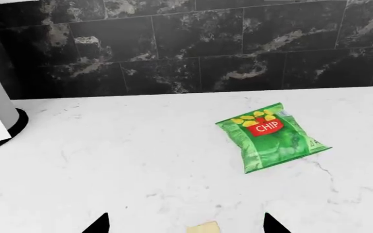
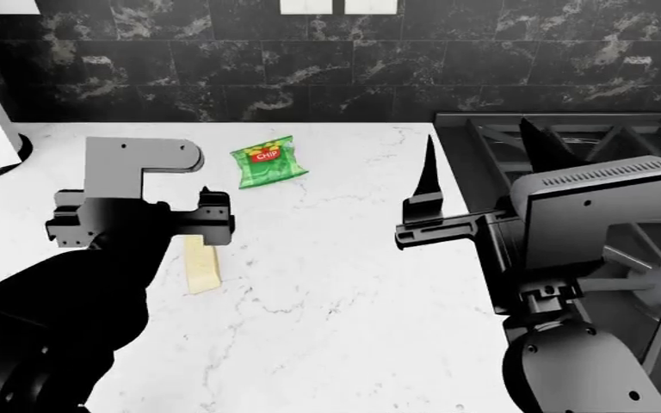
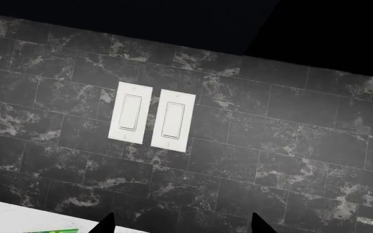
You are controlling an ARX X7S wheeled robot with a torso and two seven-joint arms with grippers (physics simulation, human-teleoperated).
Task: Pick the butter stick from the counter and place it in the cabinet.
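Flat, even simulator light on all three of my feeds, no visible source. The counter (image 2: 342,327) reads bright white, close to washed out, with the grey veins faint. The backsplash tiles (image 3: 290,145) stay dark but the marbling is sharp. No blur, no grain, and lines stay straight out to the frame edges. Shadows are weak: only a soft grey smudge under the chip bag (image 1: 272,137) in my left wrist feed. My left arm (image 2: 89,284) renders near pure black in the head feed, its surface detail lost. The top of my right wrist feed is solid black. No glare on the stovetop (image 2: 606,146).
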